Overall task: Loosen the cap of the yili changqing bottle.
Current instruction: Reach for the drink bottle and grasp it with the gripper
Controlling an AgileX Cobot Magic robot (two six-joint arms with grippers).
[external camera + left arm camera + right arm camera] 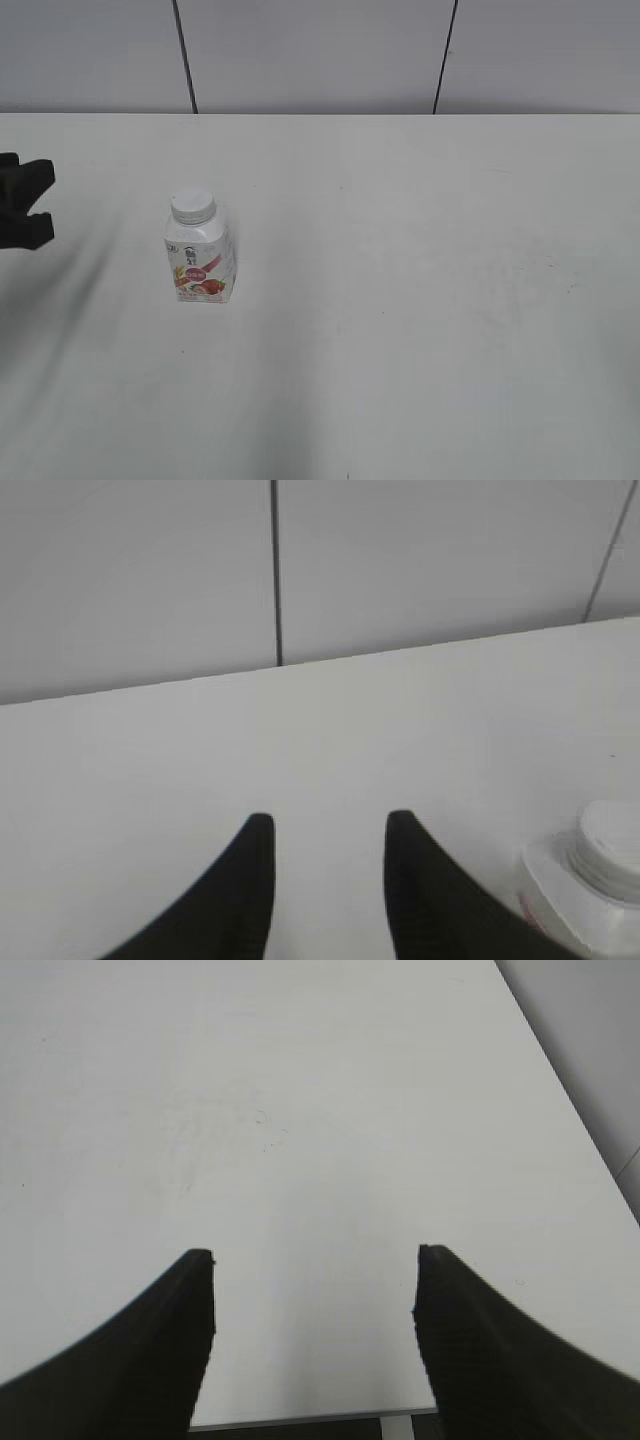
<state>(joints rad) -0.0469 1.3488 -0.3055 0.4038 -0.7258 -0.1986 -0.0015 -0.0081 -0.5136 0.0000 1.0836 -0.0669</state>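
The yili changqing bottle (201,262) stands upright on the white table, left of the middle, with its pink-red fruit label facing the camera. The white ribbed cap (192,206) sits on its neck. My left gripper (34,203) is open and empty at the far left edge, well to the left of the bottle. In the left wrist view the open jaws (330,822) hover over bare table, with the bottle (560,895) and cap (612,840) at the lower right corner. My right gripper (315,1253) is open and empty over the table's right edge; it does not show in the exterior view.
The white table (420,300) runs to a grey panelled wall (320,50) at the back. The right wrist view shows the table's right edge (310,1418) just below the jaws.
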